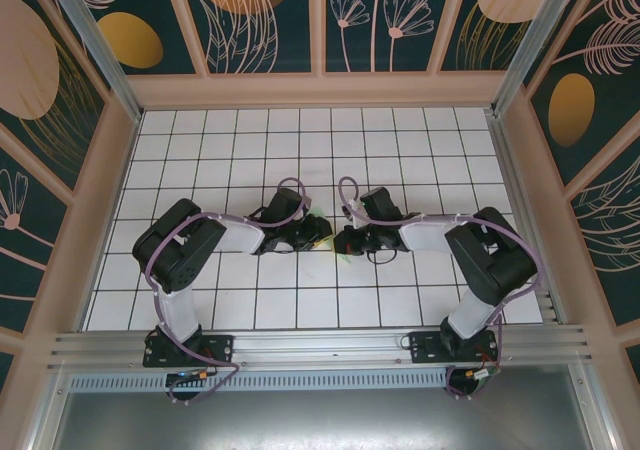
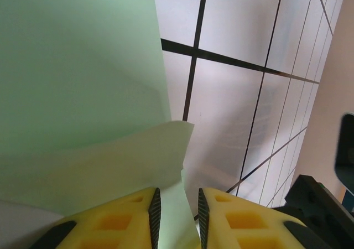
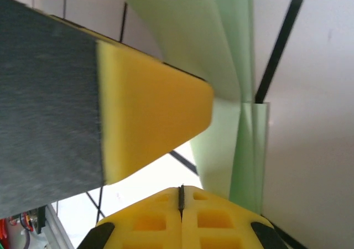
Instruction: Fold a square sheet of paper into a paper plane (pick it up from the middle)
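A white grid table (image 1: 200, 150) sits boxed in by dark teal walls (image 1: 270, 20) painted with plants. At its middle the square sheet of paper (image 2: 83, 66) hangs between the two arms, close to both wrist cameras and almost hidden from above. The sheet is not flat. The left wrist view shows one pale layer folded over another with a free corner. The right wrist view shows narrow pleated layers standing on edge, so some early folds look made. No pointed dart with a centre crease is to be seen, so most of the folding seems left to do. The left pincer (image 2: 177, 216) stands narrowly apart, with a strip of the paper in or behind the gap and the pads not seen to bite on it. The right pincer (image 3: 181, 196) is pressed fully together with nothing seen between its tips, and the paper's edge runs just beside it. The pincers are crowded: a yellow-tipped finger (image 3: 149, 116), most likely the left arm's, looms just beside the right tips, so any move there calls for care. Outward, bare tiles lie on every side and the walls are well apart.
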You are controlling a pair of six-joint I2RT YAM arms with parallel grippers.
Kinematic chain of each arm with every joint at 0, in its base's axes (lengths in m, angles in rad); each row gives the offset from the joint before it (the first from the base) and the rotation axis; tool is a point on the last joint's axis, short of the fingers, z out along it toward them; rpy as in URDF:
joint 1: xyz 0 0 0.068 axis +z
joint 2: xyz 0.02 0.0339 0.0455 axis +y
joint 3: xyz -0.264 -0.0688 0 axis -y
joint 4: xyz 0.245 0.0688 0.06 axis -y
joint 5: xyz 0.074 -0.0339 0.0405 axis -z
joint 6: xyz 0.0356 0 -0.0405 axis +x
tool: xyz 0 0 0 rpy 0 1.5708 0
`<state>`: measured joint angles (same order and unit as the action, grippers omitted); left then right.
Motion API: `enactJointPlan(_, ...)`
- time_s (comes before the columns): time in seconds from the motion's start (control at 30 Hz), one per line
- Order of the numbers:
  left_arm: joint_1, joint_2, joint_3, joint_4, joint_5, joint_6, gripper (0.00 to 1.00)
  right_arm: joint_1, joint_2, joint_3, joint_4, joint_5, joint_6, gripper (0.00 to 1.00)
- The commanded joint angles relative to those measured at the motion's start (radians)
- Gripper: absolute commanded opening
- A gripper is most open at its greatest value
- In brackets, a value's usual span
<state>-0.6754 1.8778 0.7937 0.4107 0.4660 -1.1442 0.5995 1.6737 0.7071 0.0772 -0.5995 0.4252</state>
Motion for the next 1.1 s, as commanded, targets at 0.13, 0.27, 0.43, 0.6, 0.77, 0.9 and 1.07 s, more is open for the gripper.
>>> enactJointPlan(0.13, -0.005, 0.099, -0.007, -0.182, -0.152, 0.013, 0.28, 0.006, 0.044, 0.031, -0.062, 0.064, -0.036, 0.00)
enactJointPlan(0.27, -0.006, 0.101, -0.001, -0.211, -0.173, 0.019, 0.28, 0.004, 0.044, 0.029, -0.098, 0.079, -0.057, 0.00)
enactJointPlan(0.43, -0.006, 0.103, 0.001, -0.221, -0.182, 0.022, 0.28, 0.002, 0.037, 0.016, -0.127, 0.055, -0.077, 0.00)
enactJointPlan(0.6, -0.005, 0.107, 0.001, -0.238, -0.194, 0.023, 0.28, 0.002, 0.008, -0.004, -0.164, 0.058, -0.095, 0.00)
enactJointPlan(0.77, -0.005, 0.110, -0.001, -0.248, -0.202, 0.023, 0.27, 0.003, -0.030, -0.033, -0.197, 0.069, -0.109, 0.00)
enactJointPlan(0.9, -0.006, 0.106, -0.001, -0.244, -0.200, 0.024, 0.28, 0.002, -0.066, -0.042, -0.212, 0.073, -0.115, 0.00)
enactJointPlan(1.07, -0.006, 0.101, 0.004, -0.244, -0.194, 0.031, 0.28, 0.006, -0.103, -0.002, -0.194, 0.052, -0.102, 0.00)
